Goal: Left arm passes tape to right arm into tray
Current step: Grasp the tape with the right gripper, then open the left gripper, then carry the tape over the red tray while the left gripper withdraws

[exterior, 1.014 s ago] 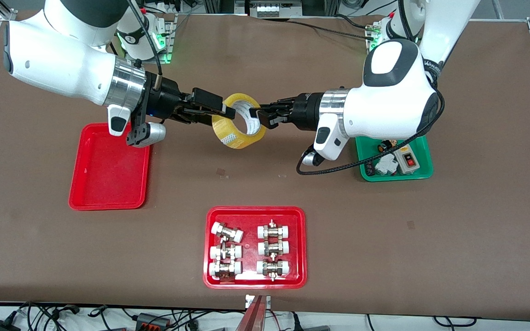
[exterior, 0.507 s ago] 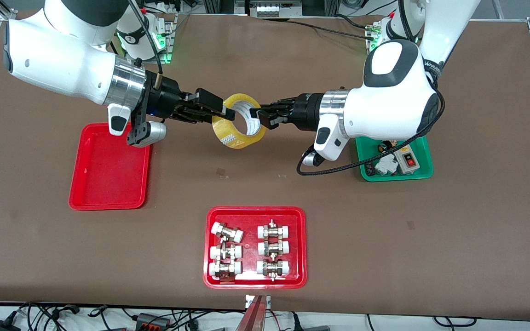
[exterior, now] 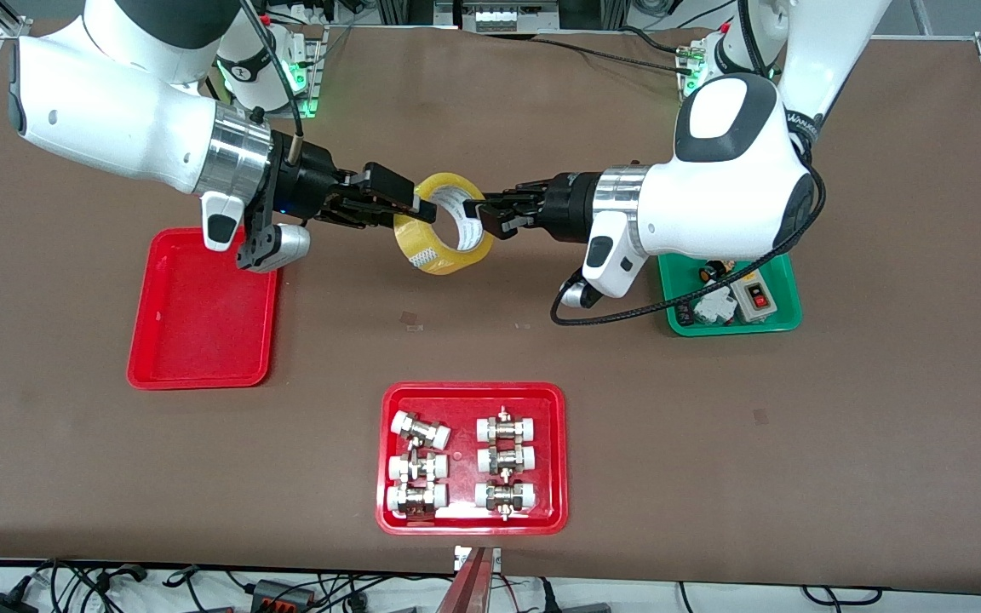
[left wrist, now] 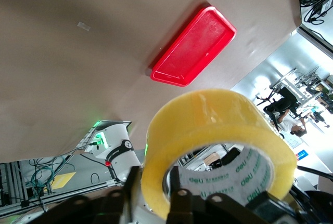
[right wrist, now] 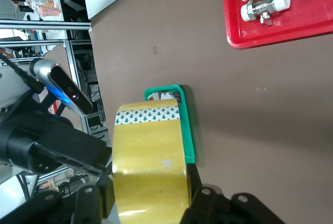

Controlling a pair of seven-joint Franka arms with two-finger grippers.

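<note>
The tape [exterior: 444, 247], a yellowish roll with a white core, hangs in the air over the bare table between the two arms. My left gripper [exterior: 484, 214] is shut on its wall, one finger inside the core and one outside, as the left wrist view [left wrist: 153, 174] shows with the tape [left wrist: 208, 125]. My right gripper [exterior: 416, 204] grips the roll across its width from the side toward the right arm; in the right wrist view [right wrist: 148, 182] its fingers press both flat faces of the tape [right wrist: 151, 167]. The plain red tray [exterior: 201, 358] lies under the right wrist and also shows in the left wrist view [left wrist: 192, 44].
A red tray of white-capped metal fittings [exterior: 473, 393] lies nearer the front camera, at the table's middle. A green tray [exterior: 784, 319] with small parts sits under the left arm's wrist. A black braided cable [exterior: 627, 313] loops below the left wrist.
Both grippers and the tape have shifted only slightly, a little toward the left arm's end. The left grip looks much the same; the right gripper has closed onto the tape.
</note>
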